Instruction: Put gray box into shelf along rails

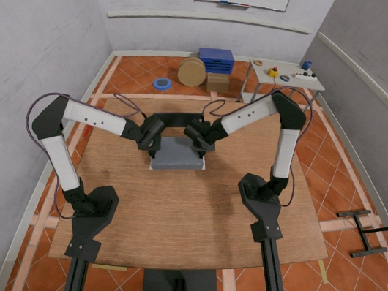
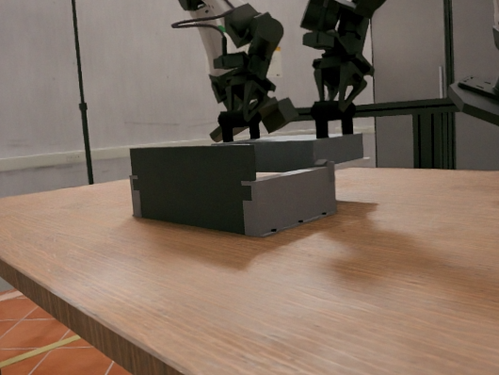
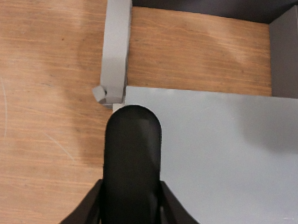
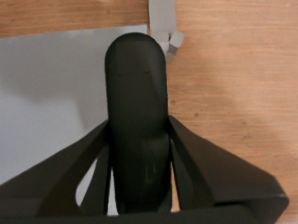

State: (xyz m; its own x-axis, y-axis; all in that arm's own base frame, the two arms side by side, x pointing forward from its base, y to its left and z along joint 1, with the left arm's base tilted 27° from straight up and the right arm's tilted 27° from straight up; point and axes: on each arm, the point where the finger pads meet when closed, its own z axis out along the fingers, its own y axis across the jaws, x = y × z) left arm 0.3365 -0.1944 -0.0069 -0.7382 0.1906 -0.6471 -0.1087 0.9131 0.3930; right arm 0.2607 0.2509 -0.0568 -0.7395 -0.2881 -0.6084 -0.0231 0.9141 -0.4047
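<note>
The gray box [image 1: 176, 157] [image 2: 287, 156] [image 3: 215, 150] [image 4: 55, 75] is held off the table at the front opening of the shelf [image 1: 177, 120] [image 2: 193, 190] [image 3: 116, 50] [image 4: 162, 15]. Its back edge lies just past the front ends of both rails, between them, with a wide gap to the shelf's back. My left gripper [image 1: 153, 153] [image 2: 334, 134] [image 3: 131, 186] is shut on the box at its left side. My right gripper [image 1: 201, 154] [image 2: 241, 134] [image 4: 139, 125] is shut on its right side. In each wrist view one finger hides the other. Whether the side plates meet the rail slots cannot be told.
The shelf stands on the wooden table [image 1: 176, 212] [image 2: 282, 292], its dark back panel tallest and away from the arm bases. Both forearms reach in from the sides above the shelf. A side table and boxes stand on the floor beyond.
</note>
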